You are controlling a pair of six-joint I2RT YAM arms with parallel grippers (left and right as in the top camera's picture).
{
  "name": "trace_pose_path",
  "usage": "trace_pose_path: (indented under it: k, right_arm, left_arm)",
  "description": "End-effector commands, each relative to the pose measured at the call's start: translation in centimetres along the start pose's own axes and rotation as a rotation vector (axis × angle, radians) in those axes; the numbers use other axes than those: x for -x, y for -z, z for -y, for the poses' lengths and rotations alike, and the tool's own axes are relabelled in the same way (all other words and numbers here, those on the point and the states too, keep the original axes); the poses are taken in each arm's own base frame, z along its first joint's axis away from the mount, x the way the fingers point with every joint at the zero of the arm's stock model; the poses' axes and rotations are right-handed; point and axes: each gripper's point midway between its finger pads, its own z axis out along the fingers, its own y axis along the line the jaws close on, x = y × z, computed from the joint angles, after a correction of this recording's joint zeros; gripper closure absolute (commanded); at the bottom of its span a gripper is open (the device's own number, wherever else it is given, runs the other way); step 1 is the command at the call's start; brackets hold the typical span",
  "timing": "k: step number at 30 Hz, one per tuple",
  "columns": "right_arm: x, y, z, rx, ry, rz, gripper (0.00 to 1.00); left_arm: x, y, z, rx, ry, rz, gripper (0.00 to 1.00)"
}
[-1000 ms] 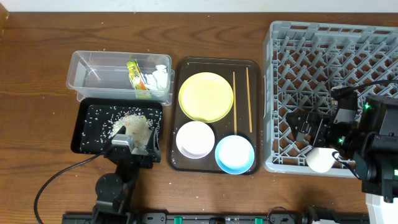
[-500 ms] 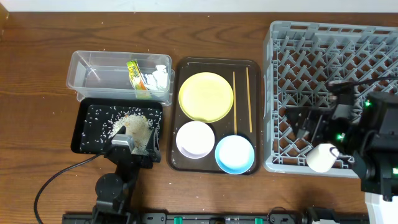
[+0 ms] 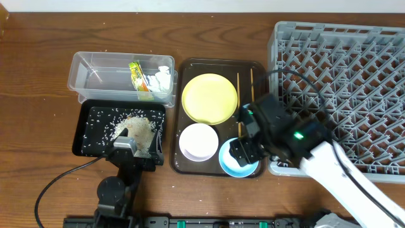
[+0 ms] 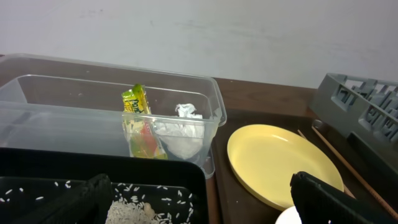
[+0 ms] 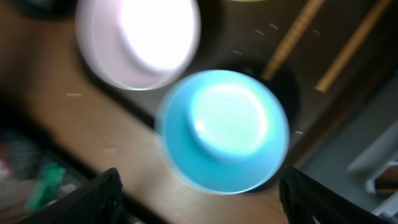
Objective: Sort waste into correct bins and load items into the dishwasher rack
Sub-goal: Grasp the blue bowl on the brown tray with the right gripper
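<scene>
Black fingers [image 4: 93, 196] of the left gripper [image 3: 139, 151] stand wide apart over the near edge of the shallow black tray [image 3: 82, 149], holding nothing. That arm reaches only a short way from its base at the table's [image 3: 38, 76] near left. Loose rice scraps [image 3: 133, 130] lie heaped and scattered in the tray.

The right arm stretches diagonally leftward from the near right corner. Its right gripper [image 5: 199, 183] points down over the light-blue bowl [image 3: 235, 159], fingers parted to either side and gripping nothing. They do not touch the rim, though the wrist view is blurred.

We count two bowls at the near end of the brown serving tray [image 3: 187, 71]: the blue one and, just beside it on the left, the white bowl [image 3: 198, 140]. Farther back lie one pale-yellow plate [image 3: 209, 98] and two wooden chopsticks [image 3: 252, 88], side by side.

Beyond the black tray, one clear tub [image 3: 79, 82] holds one green-and-orange wrapper [image 3: 136, 76] and white tissue bits [image 3: 163, 77]. One grey dishwasher rack [image 3: 354, 76] fills the right.
</scene>
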Motion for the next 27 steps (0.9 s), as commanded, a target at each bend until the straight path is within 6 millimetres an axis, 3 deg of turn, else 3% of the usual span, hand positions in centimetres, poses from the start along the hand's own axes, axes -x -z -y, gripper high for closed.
trace_pose_path:
  k: [1, 9, 14, 18, 22, 26, 27]
  right_arm:
    - [-0.5, -2.9, 2.7, -0.126, 0.048, -0.090, 0.27]
    - [-2.4, -9.3, 4.7, -0.153, 0.029, -0.302, 0.36]
    - [-3.4, -10.6, 5.6, -0.188, 0.028, -0.362, 0.78]
    - [-3.1, -9.1, 6.3, -0.238, 0.034, -0.339, 0.90]
    - [-2.1, -6.2, 6.6, -0.285, 0.034, -0.258, 0.99]
    - [-0.1, -1.3, 8.0, -0.387, -0.053, -0.067, 0.99]
    - [0.5, 0.8, 9.0, -0.449, -0.109, 0.017, 0.99]
  left_arm:
    - [-1.5, -0.2, -0.2, 0.000, 0.003, -0.034, 0.06]
    - [-1.5, -0.2, -0.2, 0.000, 0.003, -0.034, 0.06]
    - [-1.5, -0.2, -0.2, 0.000, 0.003, -0.034, 0.06]
    - [-1.5, -0.2, -0.2, 0.000, 0.003, -0.034, 0.06]
    - [-1.5, -0.2, -0.2, 0.000, 0.003, -0.034, 0.06]
    - [-1.5, -0.2, -0.2, 0.000, 0.003, -0.034, 0.06]
    - [-1.5, -0.2, -0.2, 0.000, 0.003, -0.034, 0.06]
